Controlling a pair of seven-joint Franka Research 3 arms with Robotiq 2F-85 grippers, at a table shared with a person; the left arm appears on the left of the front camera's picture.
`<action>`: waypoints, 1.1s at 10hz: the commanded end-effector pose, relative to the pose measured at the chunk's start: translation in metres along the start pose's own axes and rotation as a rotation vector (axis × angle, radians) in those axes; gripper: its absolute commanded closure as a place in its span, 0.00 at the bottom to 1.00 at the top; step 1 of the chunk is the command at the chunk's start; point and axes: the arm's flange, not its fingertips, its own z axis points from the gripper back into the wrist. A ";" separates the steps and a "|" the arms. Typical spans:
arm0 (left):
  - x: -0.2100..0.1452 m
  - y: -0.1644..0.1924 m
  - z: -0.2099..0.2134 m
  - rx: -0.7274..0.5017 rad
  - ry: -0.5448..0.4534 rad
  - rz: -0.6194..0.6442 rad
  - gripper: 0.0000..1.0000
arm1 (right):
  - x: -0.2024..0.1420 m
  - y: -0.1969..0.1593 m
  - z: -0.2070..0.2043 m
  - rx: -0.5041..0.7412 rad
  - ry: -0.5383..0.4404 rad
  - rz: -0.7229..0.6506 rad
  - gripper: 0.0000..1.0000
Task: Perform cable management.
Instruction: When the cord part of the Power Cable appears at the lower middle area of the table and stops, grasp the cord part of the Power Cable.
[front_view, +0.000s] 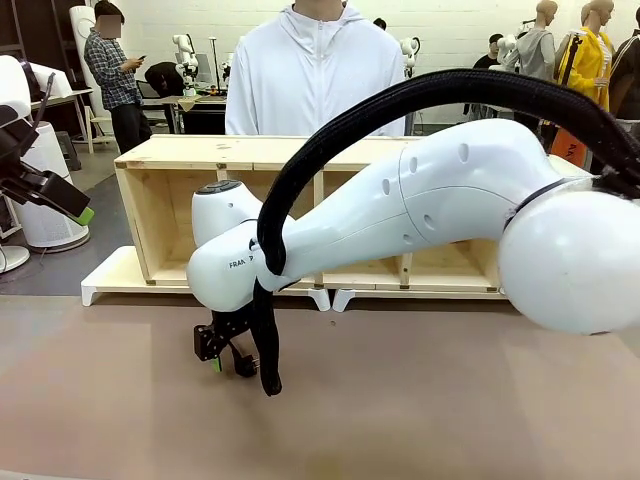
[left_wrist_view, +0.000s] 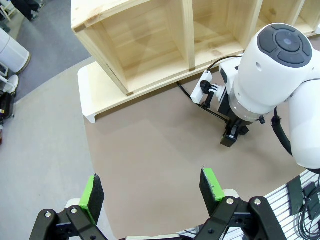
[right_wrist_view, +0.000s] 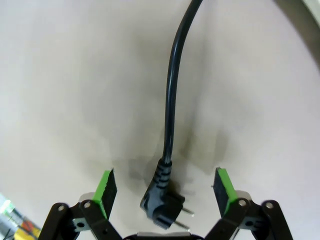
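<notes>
Black hose (front_view: 300, 170) hid part of my right gripper (front_view: 222, 352), low on the table (front_view: 450, 400), from the front. Left wrist: left gripper (left_wrist_view: 150, 192) hung wide, empty, kept clear, I judged; cable (left_wrist_view: 185, 92) trailed from the shelf (left_wrist_view: 150, 45) foot. Right wrist: gripper spread wide astride the plug (right_wrist_view: 162, 205), apparently set to grab; cable ran off frame.

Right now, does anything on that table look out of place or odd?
Only the cable: it trails loose over the table, its plug lying free between the fingers of the open right gripper. Nothing looks spilled or broken.

White rounded right arm (front_view: 430, 200), black corrugated hose (front_view: 400, 98), green-padded tool (right_wrist_view: 167, 186).
</notes>
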 end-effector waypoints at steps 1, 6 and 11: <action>0.002 0.000 -0.001 0.008 -0.006 -0.001 0.00 | 0.010 0.001 -0.002 -0.042 -0.041 0.026 0.00; 0.002 0.000 -0.001 0.008 -0.006 -0.001 0.00 | 0.008 -0.001 -0.002 -0.061 -0.015 0.010 0.41; 0.002 0.000 -0.001 0.008 -0.006 -0.001 0.00 | 0.009 0.000 -0.002 -0.064 -0.002 -0.010 0.70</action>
